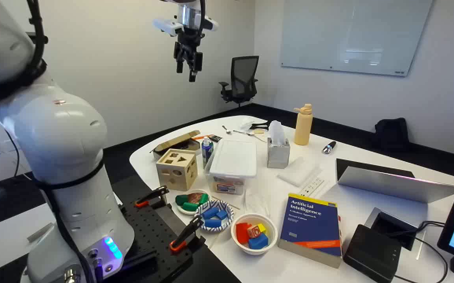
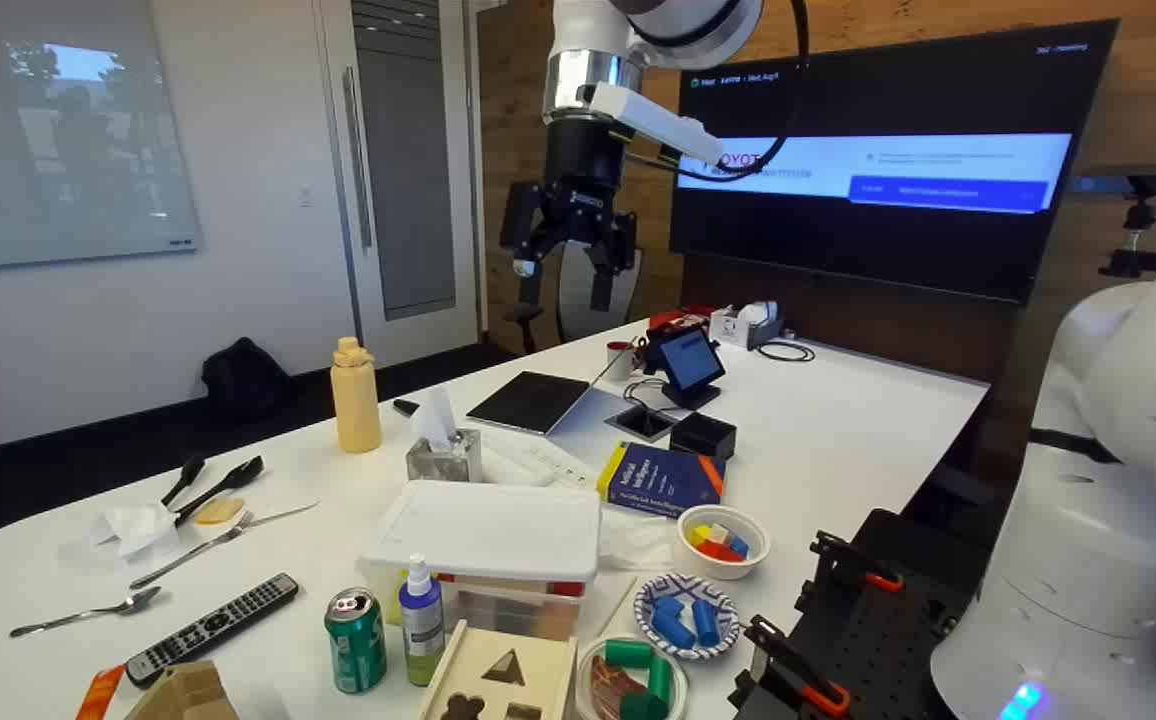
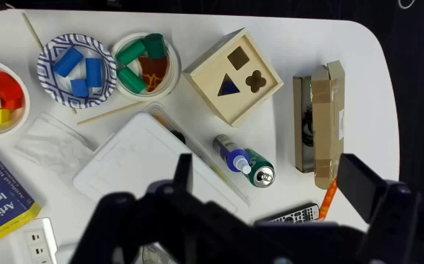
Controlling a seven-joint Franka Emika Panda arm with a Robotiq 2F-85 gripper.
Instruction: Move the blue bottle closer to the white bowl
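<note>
Wrist view, whose frame sets the clock hours: a Robotiq gripper [image 3: 270, 175] hangs over a white tabletop [image 3: 307, 40], jaws spread wide, nothing held. Below, at ten o'clock from the middle of that gap, the blue spray bottle [image 3: 229, 151] stands upright. A green soda can [image 3: 256, 160] is just beside it at four o'clock, a wooden shape-sorter box [image 3: 240, 73] sits at twelve, and a white-lidded plastic box [image 3: 135, 165] at nine. Well apart, between nine and ten and past the lidded box, the white bowl [image 3: 27, 102] holds red, yellow and blue blocks [image 3: 4, 86].

Both exterior views put the gripper high above the tabletop, so the step in hand is likely the reach for the bottle. Done well, it would shift toward ten o'clock and turn until the fingers [image 3: 360, 185] straddle the bottle from about one to seven, leaving the can outside. The gap toward the lidded box looks tight; a slow, straight descent should suit it. Gripping the body below the white cap [image 3: 242, 165] seems soundest, as so slim a bottle could tip if brushed. The lid's corner, seen from above, crosses the direct way to the bowl, so lifting over it looks safer than sliding. An upright landing beside the bowl should avoid the crumpled clear plastic [image 3: 54, 143] and the blue-patterned bowl [image 3: 46, 75] at ten.
</note>
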